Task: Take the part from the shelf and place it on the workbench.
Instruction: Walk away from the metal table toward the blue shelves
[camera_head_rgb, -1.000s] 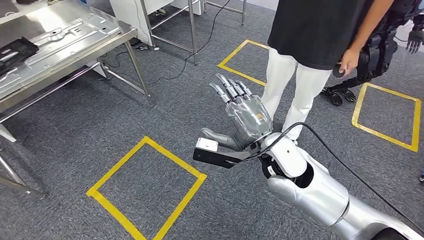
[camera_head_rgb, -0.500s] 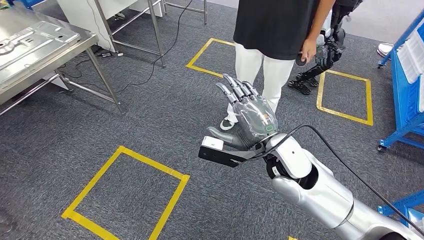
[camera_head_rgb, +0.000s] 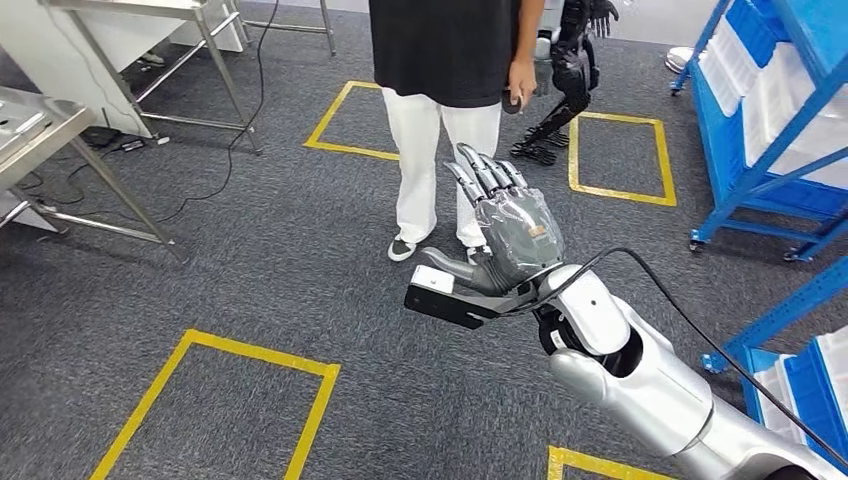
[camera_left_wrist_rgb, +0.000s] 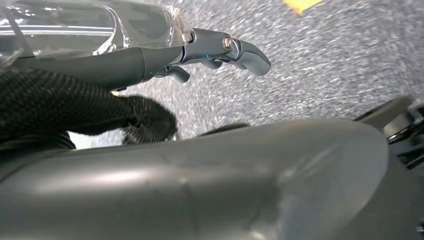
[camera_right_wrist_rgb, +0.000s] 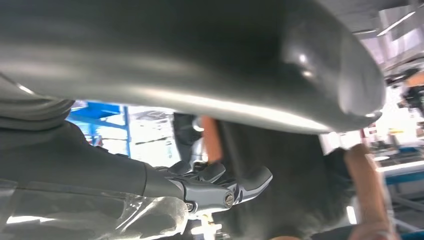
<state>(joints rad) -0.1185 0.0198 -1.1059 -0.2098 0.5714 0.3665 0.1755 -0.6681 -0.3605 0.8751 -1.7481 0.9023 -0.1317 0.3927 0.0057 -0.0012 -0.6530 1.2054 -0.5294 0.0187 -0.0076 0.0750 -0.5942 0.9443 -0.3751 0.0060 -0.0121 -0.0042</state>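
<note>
My right hand (camera_head_rgb: 505, 225) is raised in front of me over the carpet, fingers straight and apart, holding nothing. In the right wrist view the same hand (camera_right_wrist_rgb: 150, 185) is wrapped in clear plastic, with a person's dark shirt behind it. My left hand (camera_left_wrist_rgb: 150, 55) hangs over the grey carpet with its fingers (camera_left_wrist_rgb: 240, 47) stretched out and nothing in them. The blue shelf (camera_head_rgb: 770, 110) with pale bins stands at the right. A corner of the steel workbench (camera_head_rgb: 40, 125) is at the left edge. I cannot make out the part among the bins.
A person (camera_head_rgb: 440, 60) in a black shirt and white trousers stands just beyond my right hand, holding a small dark object. A dark robot (camera_head_rgb: 570, 70) stands behind them. Yellow tape squares (camera_head_rgb: 220, 400) mark the carpet. Cables run under the tables at the back left.
The whole view has swung to the right: the workbench has slid to the left edge and the blue shelf has come in. My right hand keeps its raised, spread pose.
</note>
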